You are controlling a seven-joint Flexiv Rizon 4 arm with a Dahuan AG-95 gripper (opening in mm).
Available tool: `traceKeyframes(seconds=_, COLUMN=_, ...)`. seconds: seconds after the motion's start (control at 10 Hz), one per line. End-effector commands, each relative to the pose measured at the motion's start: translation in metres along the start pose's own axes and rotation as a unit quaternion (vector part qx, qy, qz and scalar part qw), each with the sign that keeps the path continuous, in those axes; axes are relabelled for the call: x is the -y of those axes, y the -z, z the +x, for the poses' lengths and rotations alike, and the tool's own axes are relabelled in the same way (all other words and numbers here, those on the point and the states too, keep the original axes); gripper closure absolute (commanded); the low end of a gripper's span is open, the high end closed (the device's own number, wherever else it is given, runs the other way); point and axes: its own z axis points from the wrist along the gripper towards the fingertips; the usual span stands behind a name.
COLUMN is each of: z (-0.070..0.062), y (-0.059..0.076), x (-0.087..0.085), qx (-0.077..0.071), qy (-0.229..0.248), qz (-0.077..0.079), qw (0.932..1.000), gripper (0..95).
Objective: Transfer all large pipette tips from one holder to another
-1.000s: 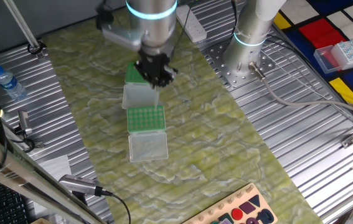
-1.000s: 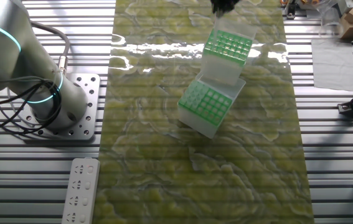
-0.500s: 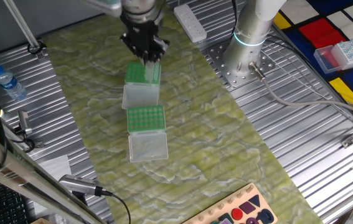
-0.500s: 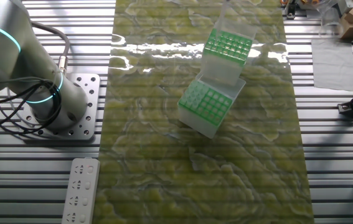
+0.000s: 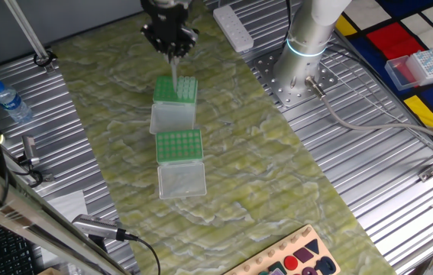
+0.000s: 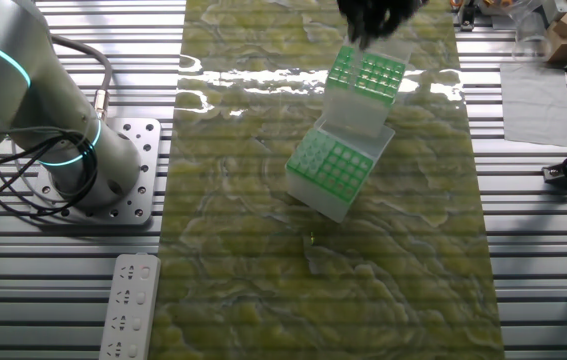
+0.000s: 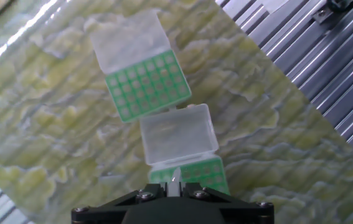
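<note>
My gripper (image 5: 172,50) hangs above the far green-topped box (image 5: 176,89) and is shut on a large pipette tip (image 5: 174,68), a slim whitish cone pointing down at the box. In the hand view the tip (image 7: 175,176) stands between the fingers of the gripper (image 7: 175,185), over the edge of that box (image 7: 195,173). The box's clear lid (image 7: 178,134) lies open. The second green-topped box (image 5: 179,145) stands nearer, with its lid (image 5: 182,181) open. It also shows in the hand view (image 7: 148,84). In the other fixed view the gripper (image 6: 368,22) is above the far box (image 6: 368,73).
A white power strip (image 5: 234,29) lies at the back of the green mat. The arm's base (image 5: 306,47) stands at the right of it. A water bottle (image 5: 10,101) lies at the left. A board with coloured shapes (image 5: 296,260) is at the front edge.
The gripper was already high up and further forward one second ago. It has risen and moved back, with a pipette tip held in it.
</note>
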Motion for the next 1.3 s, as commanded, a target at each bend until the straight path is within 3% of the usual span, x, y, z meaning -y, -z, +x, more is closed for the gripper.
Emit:
traceKeyframes(seconds=0.1, z=0.003, y=-0.008, x=0.006, qx=0.004, qy=0.008, qz=0.005, qw=0.9999, gripper=95.0)
traceKeyframes(seconds=0.6, z=0.009, y=-0.026, x=0.014, qx=0.006, qy=0.017, qz=0.007, qw=0.9998, gripper=95.0)
traceKeyframes(seconds=1.0, z=0.022, y=-0.037, x=0.010, qx=0.013, qy=0.020, qz=0.004, qw=0.9997, gripper=95.0)
traceKeyframes(seconds=1.3, z=0.025, y=-0.044, x=0.008, qx=0.020, qy=0.024, qz=0.005, qw=0.9995, gripper=95.0)
